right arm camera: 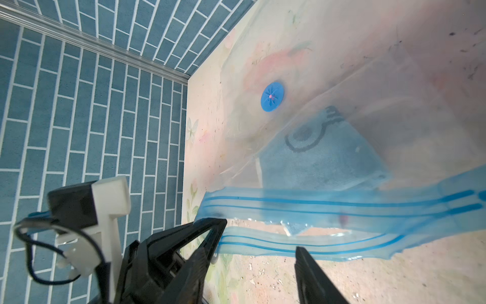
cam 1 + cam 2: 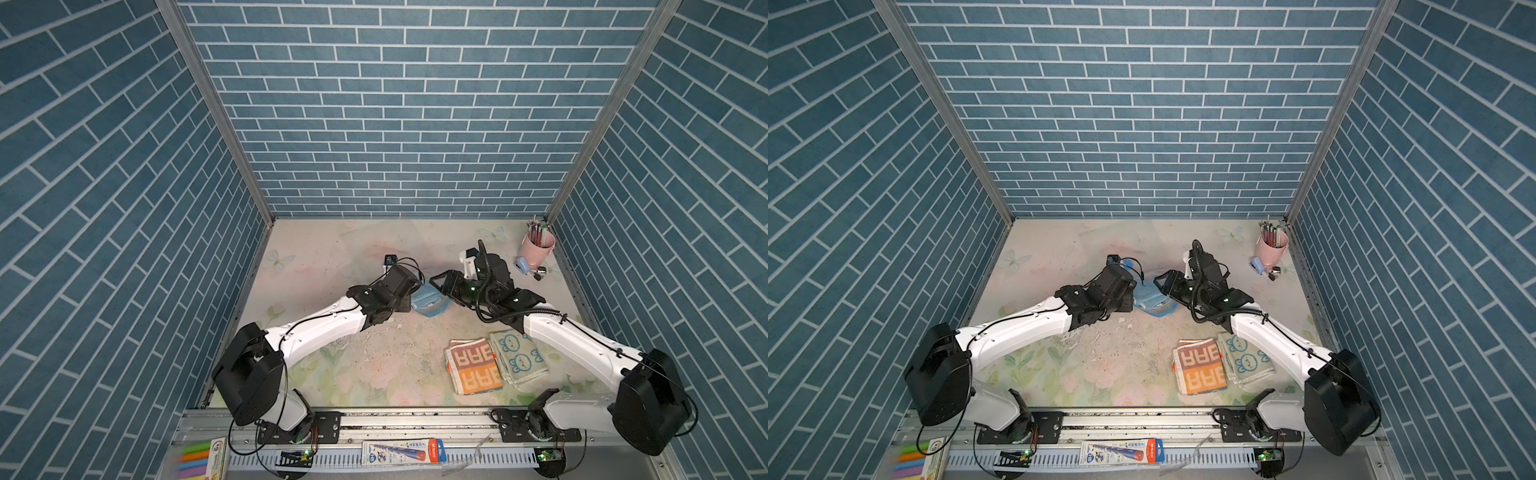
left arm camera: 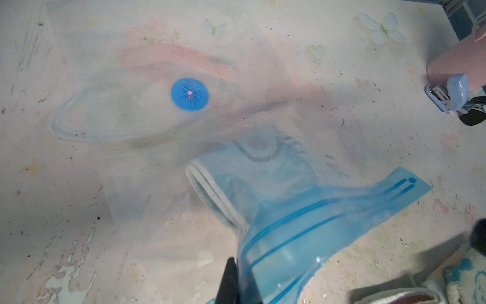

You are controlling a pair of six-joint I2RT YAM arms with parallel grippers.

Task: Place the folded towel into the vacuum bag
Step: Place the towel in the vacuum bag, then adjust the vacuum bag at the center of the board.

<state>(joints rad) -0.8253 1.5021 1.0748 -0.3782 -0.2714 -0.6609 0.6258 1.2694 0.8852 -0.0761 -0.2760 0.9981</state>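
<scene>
Left claw (image 3: pixel 234 268) clamps the stiffer zip strip (image 3: pixel 302 223) of the flimsy, slippery bag (image 3: pixel 147 168), likely its best hold, while right claw (image 1: pixel 252 247) gapes empty near the soft towel (image 3: pixel 263 168) inside.

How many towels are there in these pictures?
3. A blue towel lies inside the vacuum bag; an orange-lettered towel and a bear-print towel lie side by side on the table. More may be hidden.

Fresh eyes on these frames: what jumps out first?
The clear vacuum bag at the centre of the table, its blue zip strip parted, with a blue towel visible through the plastic and its round blue valve. Then an orange towel and a bear-print towel, side by side near the front edge.
</scene>
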